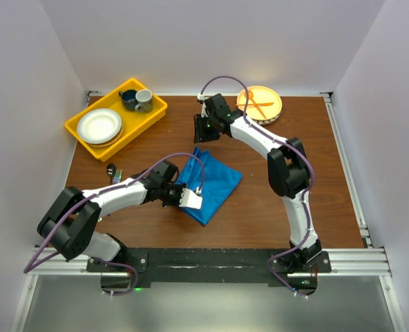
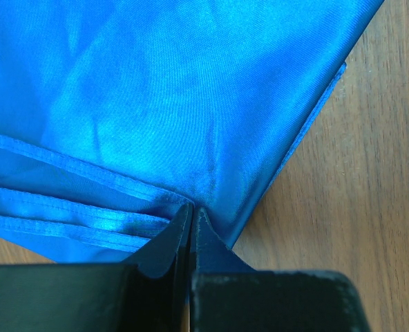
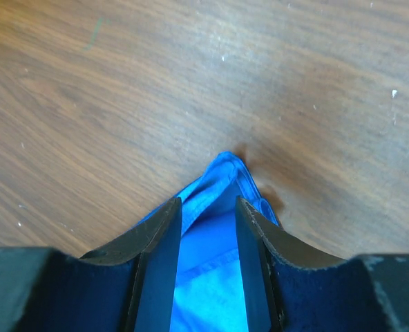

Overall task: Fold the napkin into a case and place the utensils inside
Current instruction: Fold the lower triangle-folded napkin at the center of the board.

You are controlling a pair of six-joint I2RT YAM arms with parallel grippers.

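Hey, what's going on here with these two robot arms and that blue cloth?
The two arms are folding the blue napkin in the middle of the table. The left end effector is shut on the layered hems at the napkin's near edge. The right end effector is open, its jaws astride the far corner. The napkin is partly folded, not yet a narrow case, and the metal cutlery lies on the table to its left, not yet inside.
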